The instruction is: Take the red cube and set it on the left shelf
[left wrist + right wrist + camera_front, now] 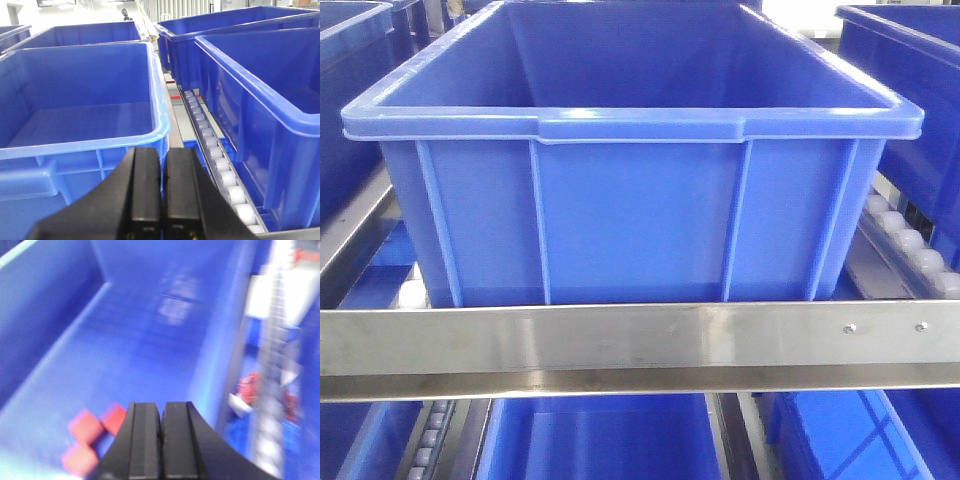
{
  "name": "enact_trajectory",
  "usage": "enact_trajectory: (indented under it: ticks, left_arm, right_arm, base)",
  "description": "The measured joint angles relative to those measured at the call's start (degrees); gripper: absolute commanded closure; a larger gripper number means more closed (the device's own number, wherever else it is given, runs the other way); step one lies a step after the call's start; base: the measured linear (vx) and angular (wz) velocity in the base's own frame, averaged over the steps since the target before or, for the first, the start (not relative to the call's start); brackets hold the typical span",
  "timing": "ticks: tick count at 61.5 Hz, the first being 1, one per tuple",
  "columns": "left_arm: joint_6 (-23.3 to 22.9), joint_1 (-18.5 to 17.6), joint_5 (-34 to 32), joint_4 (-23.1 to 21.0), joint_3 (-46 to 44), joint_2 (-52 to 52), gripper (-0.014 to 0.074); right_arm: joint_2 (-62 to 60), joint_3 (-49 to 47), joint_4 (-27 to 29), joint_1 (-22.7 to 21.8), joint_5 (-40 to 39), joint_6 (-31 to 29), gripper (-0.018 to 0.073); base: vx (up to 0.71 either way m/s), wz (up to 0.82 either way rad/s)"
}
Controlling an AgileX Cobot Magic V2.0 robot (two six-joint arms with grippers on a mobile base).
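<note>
Three red cubes lie close together on a blue crate's floor in the blurred right wrist view: one red cube (85, 426), a second (116, 418) partly behind my finger, and a third (78, 459). My right gripper (161, 404) hangs above that crate, just right of the cubes, shut with nothing between its fingers. My left gripper (163, 150) is also shut and empty, in front of a blue crate's rim (150, 134). The left shelf shows its flat steel front rail (620, 340) and white roller track (216, 155).
A large empty blue crate (630, 200) sits on the shelf tier behind the rail, with more blue crates (910, 110) on both sides and below. Two further crates (260, 90) line the roller track on the right in the left wrist view.
</note>
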Motion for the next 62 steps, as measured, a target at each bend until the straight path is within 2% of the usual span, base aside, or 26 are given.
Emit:
enact_trajectory:
  ticks: [12,22,62]
  left_arm:
    - [0.0,0.0,0.0,0.0,0.0,0.0,0.0491]
    - [0.0,0.0,0.0,0.0,0.0,0.0,0.0491]
    - [0.0,0.0,0.0,0.0,0.0,0.0,0.0491]
  right_arm:
    - [-11.7,12.9,0.0,-4.2,-4.1,0.0,0.0499]
    - [-17.8,18.8,-0.1,-7.0,-5.6,0.0,0.0499]
    - [-19.2,20.6,-0.4,-7.2,-6.1,0.1,0.0499]
  base:
    - [-0.02,-0.1]
    - [0.0,0.0]
    - [0.0,0.0]
